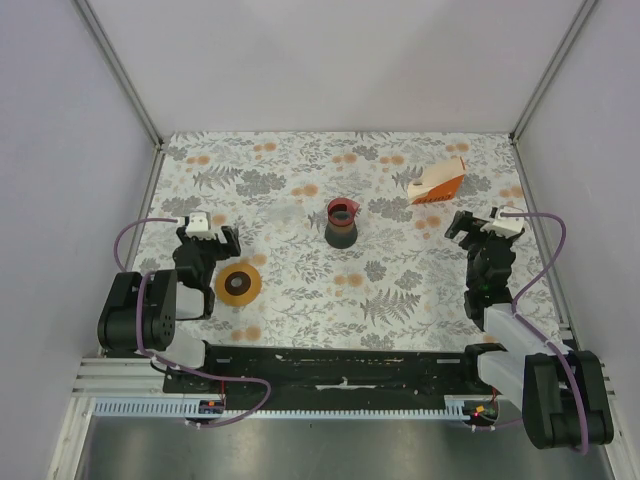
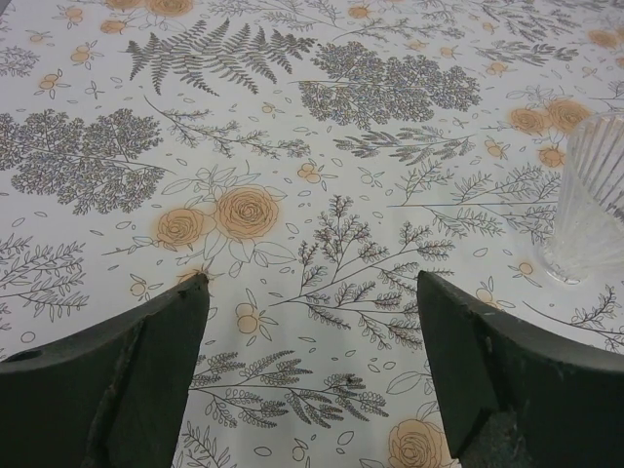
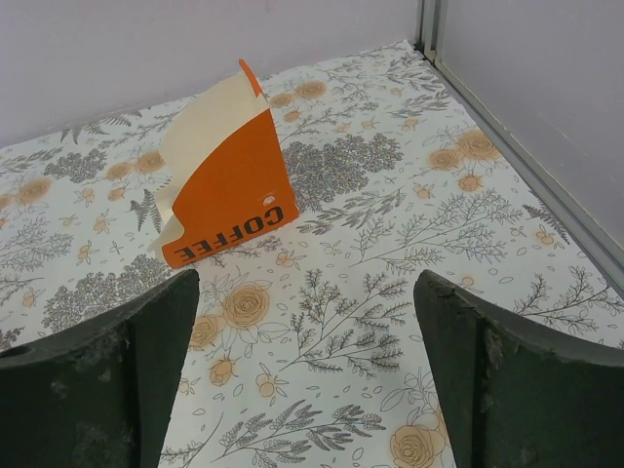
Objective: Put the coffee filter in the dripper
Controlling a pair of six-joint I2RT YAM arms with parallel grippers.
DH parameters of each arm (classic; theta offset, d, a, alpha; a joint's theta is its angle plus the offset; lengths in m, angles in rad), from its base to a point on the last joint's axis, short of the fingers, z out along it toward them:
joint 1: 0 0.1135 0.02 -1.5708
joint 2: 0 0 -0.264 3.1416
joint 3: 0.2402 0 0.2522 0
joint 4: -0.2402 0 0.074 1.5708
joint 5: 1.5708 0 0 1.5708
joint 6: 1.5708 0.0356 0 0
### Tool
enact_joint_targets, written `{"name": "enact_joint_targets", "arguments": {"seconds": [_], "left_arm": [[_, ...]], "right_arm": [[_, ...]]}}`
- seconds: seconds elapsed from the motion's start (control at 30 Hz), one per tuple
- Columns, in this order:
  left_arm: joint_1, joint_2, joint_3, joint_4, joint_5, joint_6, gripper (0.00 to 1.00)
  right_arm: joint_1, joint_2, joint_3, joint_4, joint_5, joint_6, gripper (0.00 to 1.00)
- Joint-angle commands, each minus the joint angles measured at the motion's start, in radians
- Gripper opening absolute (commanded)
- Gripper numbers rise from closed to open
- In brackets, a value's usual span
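Sitting near table's (image 1: pixel 400 290) left edge is the dripper (image 1: pixel 240 284).

And there's the dripper (image 1: pixel 238 284), flat on the table (image 1: pixel 400 290) at near left: round, orange-brown, dark centre hole up. The coffee filter is at far right.

Left arm (image 1: pixel 150 305) and right arm (image 1: pixel 497 290) are both hunched low, wrists pointing forward. Left pincer (image 2: pixel 312 283) and right pincer (image 3: pixel 307 278) are both spread wide apart.

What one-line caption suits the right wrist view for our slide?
Open right gripper facing an orange-and-white box marked COFFEE on the floral tablecloth.
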Motion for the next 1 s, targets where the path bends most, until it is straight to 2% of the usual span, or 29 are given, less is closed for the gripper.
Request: {"name": "enact_joint_targets", "arguments": {"seconds": [0.0, 0.23, 0.37, 0.43, 0.5, 0.57, 0.7, 0.73, 0.83, 0.97], "left_arm": [[-0.003, -0.003, 0.021, 0.030, -0.023, 0.041, 0.95], [-0.005, -0.004, 0.023, 0.030, -0.020, 0.041, 1.00], [-0.010, -0.009, 0.032, 0.011, 0.071, 0.092, 0.97], [-0.010, -0.045, 0.064, -0.072, 0.042, 0.075, 0.98], [-0.002, -0.113, 0.172, -0.316, -0.006, 0.040, 1.00], [0.001, -0.153, 0.313, -0.555, 0.014, 0.056, 0.99], [-0.002, -0.173, 0.609, -0.985, 0.270, 0.191, 0.86], [-0.006, -0.167, 0.668, -1.065, 0.316, 0.209, 0.84], [-0.040, -0.119, 0.850, -1.305, 0.286, 0.197, 0.82], [-0.155, -0.038, 1.010, -1.545, 0.258, 0.257, 0.78]], "right_arm": [[0.005, -0.004, 0.027, 0.034, 0.024, -0.002, 0.98], [0.009, -0.119, 0.145, -0.202, -0.063, -0.001, 0.98], [0.007, -0.153, 0.208, -0.295, -0.161, 0.007, 0.98], [0.009, -0.150, 0.240, -0.329, -0.213, 0.022, 0.98], [0.010, -0.133, 0.280, -0.363, -0.267, 0.036, 0.98], [0.013, -0.115, 0.315, -0.397, -0.315, 0.039, 0.98], [0.031, -0.078, 0.377, -0.457, -0.399, 0.033, 0.98], [0.042, -0.069, 0.391, -0.475, -0.405, 0.026, 0.98], [0.091, -0.041, 0.443, -0.541, -0.395, -0.016, 0.98], [0.140, -0.004, 0.516, -0.611, -0.390, -0.044, 0.98]]}}
